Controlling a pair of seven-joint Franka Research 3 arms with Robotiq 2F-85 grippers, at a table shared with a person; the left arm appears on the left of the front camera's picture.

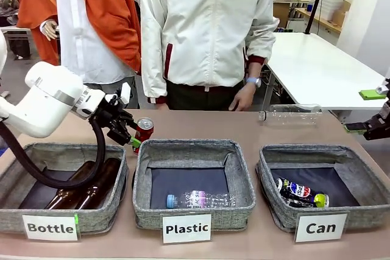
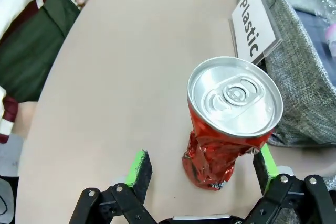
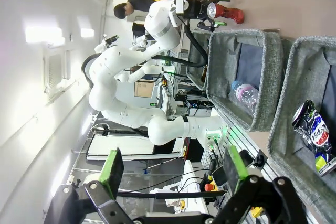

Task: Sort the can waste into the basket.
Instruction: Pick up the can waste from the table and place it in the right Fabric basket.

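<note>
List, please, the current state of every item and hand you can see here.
Red metal can with silver top: upright on table, lower body crumpled, not yet binned.
Crushed dark printed can: lying in grey woven "Can" basket.
Left hand: open, straddling red can.
Right hand: open, empty.
Brown glass bottles: lying in "Bottle" basket.
Clear plastic bottle: lying in "Plastic" basket.

Red can (image 2: pixel 227 129): glossy painted metal, lower body crumpled, top finished in brushed silver. Crushed can (image 1: pixel 300 193): glossy print. Basket (image 1: pixel 365 210) is made of coarse grey woven cloth, lined matt dark. Counter (image 2: pixel 131 77): smooth, matt. Left fingers (image 2: pixel 138 167) are faced with grainy matt green pads.
</note>
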